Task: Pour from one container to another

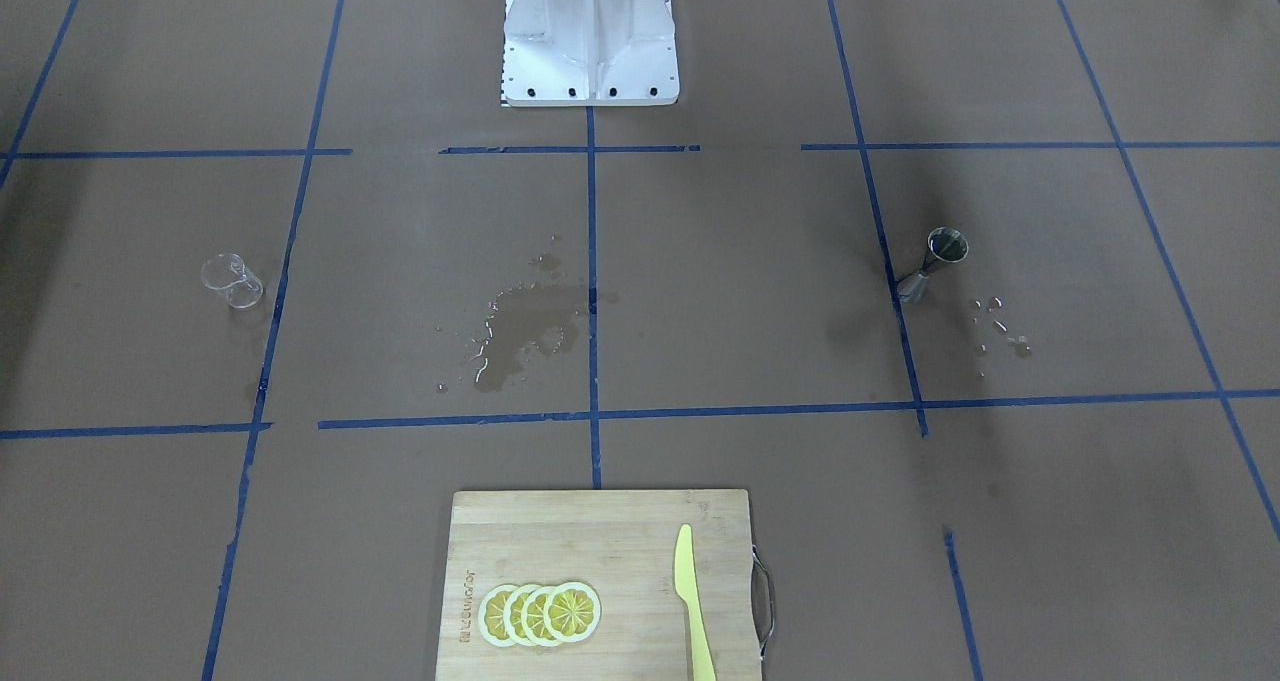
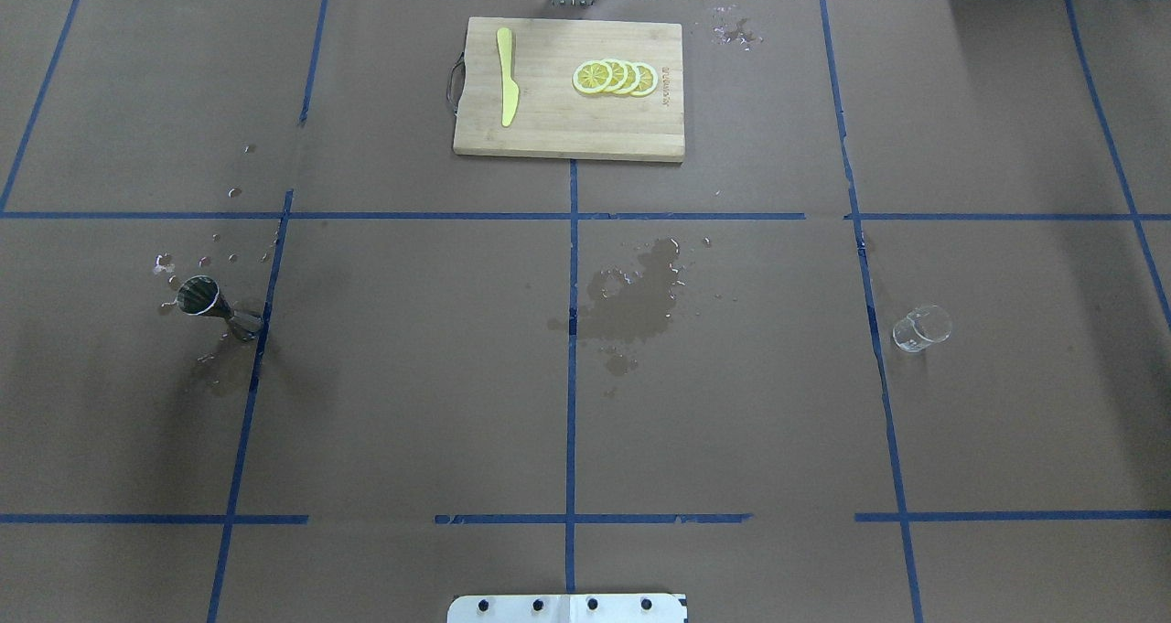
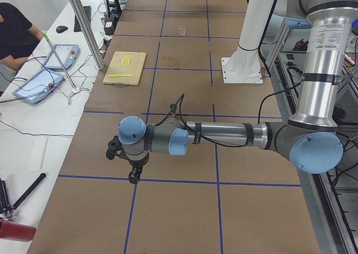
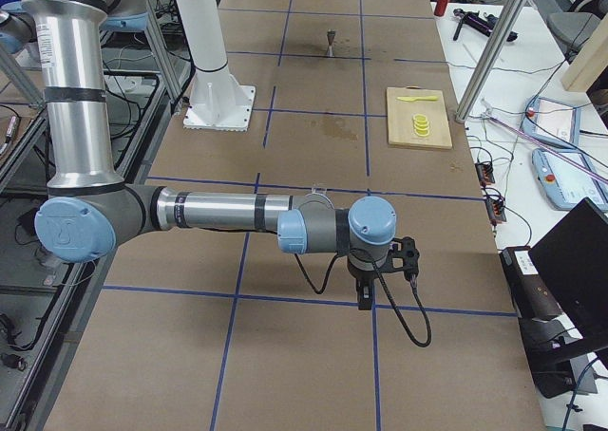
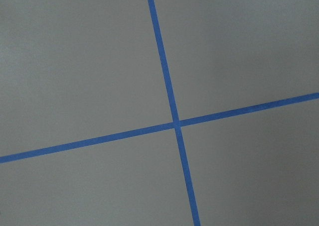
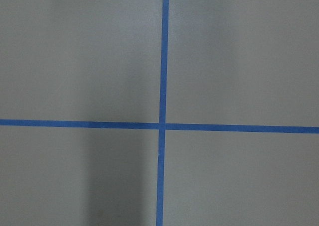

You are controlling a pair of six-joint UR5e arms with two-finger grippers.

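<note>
1. Clear glass beaker cup (image 2: 921, 328): stands alone on the brown paper table (image 2: 412, 403), middle right of the overhead view, just right of a blue tape line (image 2: 876, 330). Nothing touches it. Contents cannot be told.
2. Steel jigger (image 2: 215, 306): middle left of the overhead view, well apart from the cup, its foot at a tape line. It reads upright in the right-side view (image 4: 330, 42). Droplets (image 2: 201, 259) lie scattered beside it.
3. Wet patch (image 2: 640, 298): dark spill at the table centre, between the two vessels, beside the middle tape line.
4. Left gripper (image 3: 134, 177): lower left of the left-side view, pointing down over the table end, far from both vessels. Whether its fingers are spread or pressed together cannot be told. Its wrist camera shows only a tape crossing.
5. Right gripper (image 4: 365, 300): lower centre of the right-side view, pointing down, holding nothing visible. Finger state cannot be told.
6. Bamboo cutting board (image 2: 549, 134): top centre of the overhead view. It carries a fan of lemon slices (image 2: 615, 77) and a yellow knife (image 2: 506, 88), which lie apart.
7. White robot base plate (image 2: 567, 607): bottom centre.
</note>
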